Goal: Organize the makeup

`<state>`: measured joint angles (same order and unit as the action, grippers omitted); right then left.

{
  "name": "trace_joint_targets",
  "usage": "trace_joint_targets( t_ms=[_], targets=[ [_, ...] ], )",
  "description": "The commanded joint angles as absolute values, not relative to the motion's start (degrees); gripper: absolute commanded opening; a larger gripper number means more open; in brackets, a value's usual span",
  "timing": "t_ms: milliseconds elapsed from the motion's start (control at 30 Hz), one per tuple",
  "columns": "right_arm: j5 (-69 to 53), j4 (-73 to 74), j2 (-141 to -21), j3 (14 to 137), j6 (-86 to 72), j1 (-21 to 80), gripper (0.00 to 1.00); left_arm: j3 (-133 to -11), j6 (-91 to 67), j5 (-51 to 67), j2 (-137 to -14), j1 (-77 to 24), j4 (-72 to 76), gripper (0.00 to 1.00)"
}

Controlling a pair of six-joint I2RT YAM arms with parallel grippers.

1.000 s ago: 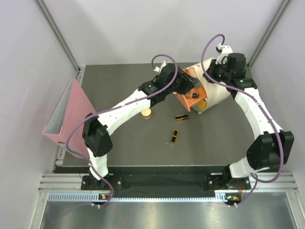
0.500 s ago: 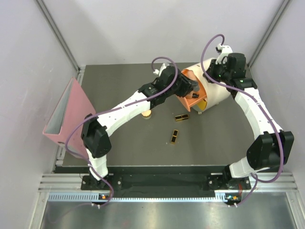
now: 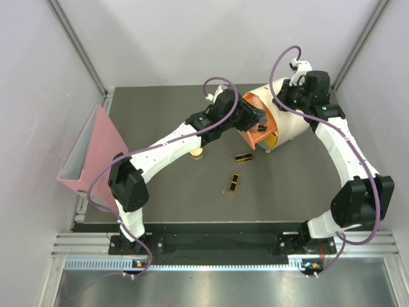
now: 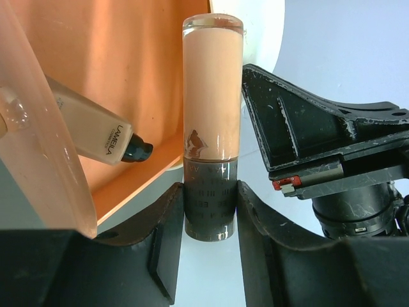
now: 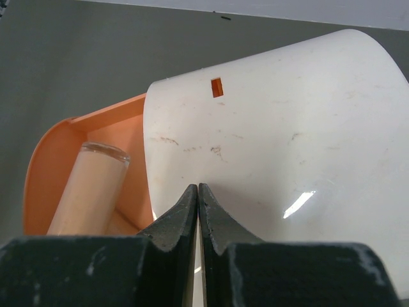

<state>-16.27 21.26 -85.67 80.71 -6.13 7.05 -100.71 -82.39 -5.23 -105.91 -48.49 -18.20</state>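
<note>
The left tool (image 4: 211,211) is grasping a peach tube (image 4: 211,89) by its dark end, with the tube's other end reaching into the open orange drawer (image 4: 128,51). That drawer is sticking out of the cream box (image 5: 275,141), which is sitting near the far right corner of the surface (image 3: 160,192). A second peach tube (image 4: 96,137) is lying inside the drawer. The right tool (image 5: 198,198) is clenched on nothing, its tips pointing at the box's shell. The round compact (image 3: 197,152) is resting near the surface's middle, beside the left arm. A black-and-gold case (image 3: 243,157) is lying just in front of the box, and a second case (image 3: 234,183) nearer the front edge. A pink open-topped box is standing at the left edge.
</note>
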Motion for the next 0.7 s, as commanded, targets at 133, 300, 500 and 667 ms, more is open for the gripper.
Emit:
trace_joint_targets(
  t_ms=[133,300,500,667],
  targets=[
    [-14.24,35.6,-88.59,77.34,-5.1,6.33,0.05,-103.36,-83.93,-2.03,-104.06,-48.43,-14.86,0.45],
    [-14.06,35.6,-88.24,77.17,-5.1,6.33,0.05,-103.97,-83.93,-1.67,-104.33,-48.25,-15.03,0.46],
    [-13.98,35.68,-87.8,76.73,-5.19,6.24,0.05,-104.41,-83.67,-2.9,-104.15,-47.55,-14.94,0.47],
    [-13.8,35.77,-87.63,76.47,-5.19,6.24,0.05,-105.38,-83.41,-2.99,-104.24,-46.5,-14.24,0.47]
  ],
)
